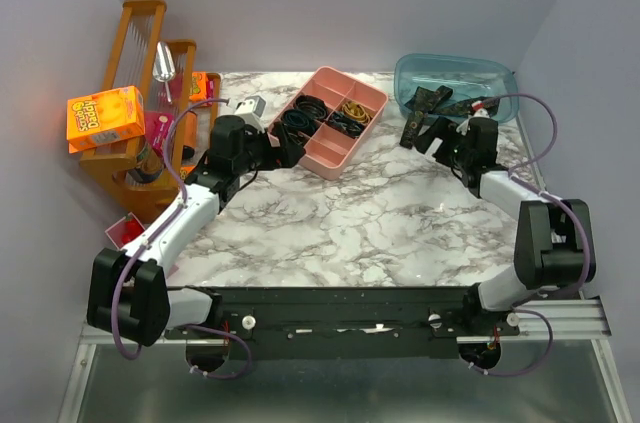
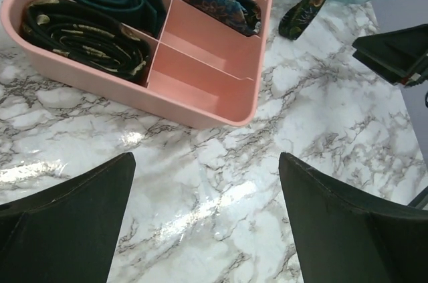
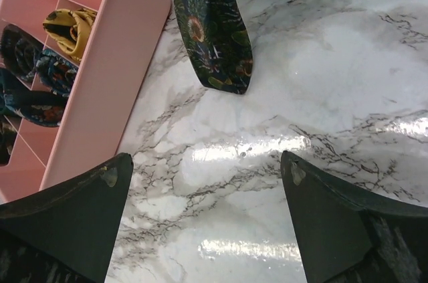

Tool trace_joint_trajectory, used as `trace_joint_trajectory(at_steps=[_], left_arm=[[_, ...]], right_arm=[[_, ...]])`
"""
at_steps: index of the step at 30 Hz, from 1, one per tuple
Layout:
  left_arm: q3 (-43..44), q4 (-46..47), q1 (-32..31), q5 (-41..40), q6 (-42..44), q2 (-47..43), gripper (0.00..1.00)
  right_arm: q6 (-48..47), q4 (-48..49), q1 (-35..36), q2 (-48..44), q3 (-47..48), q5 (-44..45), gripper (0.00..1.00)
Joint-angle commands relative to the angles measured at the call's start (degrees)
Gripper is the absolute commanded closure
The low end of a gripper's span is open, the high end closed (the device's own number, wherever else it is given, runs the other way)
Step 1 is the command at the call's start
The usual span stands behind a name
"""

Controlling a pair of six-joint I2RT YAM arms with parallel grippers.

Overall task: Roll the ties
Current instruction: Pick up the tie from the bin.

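From above, we see a loose tie (image 1: 418, 115) hanging out of the blue bin (image 1: 450, 65) at the back right of the table (image 1: 380, 223). Its end lies on the marble. The right gripper (image 1: 433, 135) is just beside that end. The left gripper (image 1: 288, 146) is over by the pink tray (image 1: 352, 141), farther from the tie. So we think the right arm is the nearer one for this tie.

From the left wrist, we see its fingers (image 2: 67, 229) spread wide with nothing between them. The tray corner is right in front. Rolled ties (image 2: 87, 35) sit in the back boxes, and of the two nearest boxes only the right one has nothing in it. The loose tie is far off at the upper right, past the tray.

From the right wrist, we see its fingers (image 3: 334, 229) spread wide too, holding nothing. The loose tie lies ahead, a little left of the middle, not touching the fingers. Its long way runs from the bin toward us, tip nearest. We think the gripper must go forward and a bit left to meet that tip.
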Motion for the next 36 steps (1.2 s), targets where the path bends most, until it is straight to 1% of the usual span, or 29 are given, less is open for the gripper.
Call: trace_joint_trajectory(at_steps=[1, 7, 8, 9, 11, 12, 14, 15, 16, 17, 20, 21, 25, 26, 29, 30, 31, 33, 34, 35, 36], left_arm=[[4.15, 0.26, 0.71, 4.61, -1.42, 0.48, 0.01], [4.51, 2.96, 0.71, 9.01, -1.06, 0.48, 0.01], [4.43, 3.32, 0.71, 10.15, -1.15, 0.31, 0.01], [4.34, 3.85, 0.79, 10.68, -1.15, 0.05, 0.01], [4.51, 4.73, 0.79, 11.39, -1.07, -0.13, 0.01], [4.86, 4.73, 0.79, 11.91, -0.98, -0.22, 0.01], [5.21, 4.30, 0.79, 11.22, -0.71, -0.39, 0.01], [5.56, 4.03, 0.88, 10.00, -0.71, -0.57, 0.01], [5.65, 3.51, 0.97, 9.72, -0.71, -0.75, 0.01], [5.66, 3.68, 0.97, 9.37, -0.71, -0.83, 0.01], [5.13, 4.99, 1.15, 9.54, -0.62, -1.54, 0.01], [5.04, 5.43, 1.23, 9.72, -0.63, -1.71, 0.01], [5.13, 6.75, 1.32, 10.69, -0.54, -1.54, 0.01], [5.13, 7.02, 1.32, 11.30, -0.62, -1.54, 0.01], [5.30, 7.90, 1.41, 12.53, -1.06, -0.84, 0.01], [5.30, 8.25, 1.41, 13.14, -1.15, -0.40, 0.01], [5.30, 9.12, 1.50, 13.50, -1.41, -0.22, 0.01], [5.39, 9.65, 1.50, 14.29, -1.85, 0.30, 0.01], [5.48, 9.92, 1.50, 14.47, -2.03, 0.57, 0.01], [5.57, 10.01, 1.50, 14.64, -2.21, 0.66, 0.01], [5.57, 10.09, 1.50, 14.82, -2.29, 0.92, 0.01]], right_arm=[[2.27, -0.13, 0.13, 4.46, 5.62, -1.25, 0.00], [2.97, -1.27, -0.22, 11.93, 11.33, -1.15, 0.01], [3.41, -1.36, -0.57, 13.24, 12.99, -1.76, 0.04], [4.37, -1.36, -0.57, 15.43, 13.88, -2.38, 0.05], [5.08, -1.28, -0.75, 17.90, 15.38, -3.87, 0.09], [5.70, -1.19, -0.84, 20.09, 16.86, -4.40, 0.10], [6.31, -1.19, -0.75, 21.95, 18.19, -5.46, 0.12], [7.19, -1.10, -0.75, 22.74, 19.07, -5.63, 0.15], [7.46, -0.93, -0.84, 23.62, 19.51, -6.42, 0.15], [7.55, -0.75, -0.84, 24.06, 19.78, -6.77, 0.18], [8.95, -0.84, -0.75, 24.86, 20.57, -5.99, 0.19], [9.48, -1.01, -0.75, 24.86, 20.74, -5.47, 0.22], [9.66, -1.89, -0.75, 25.65, 21.89, -3.79, 0.22], [9.74, -1.89, -0.75, 26.08, 22.32, -3.62, 0.26], [10.01, -1.89, -0.75, 27.05, 23.38, -3.44, 0.27], [10.09, -1.98, -0.75, 27.66, 23.73, -3.70, 0.31], [10.10, -1.98, -0.84, 28.02, 23.91, -3.70, 0.31], [10.36, -2.07, -0.84, 28.63, 24.35, -3.62, 0.36], [10.36, -2.07, -0.84, 28.64, 24.35, -3.44, 0.36], [10.36, -2.07, -0.75, 28.72, 24.35, -3.35, 0.41], [10.53, -2.07, -0.75, 28.90, 24.35, -3.26, 0.42]])
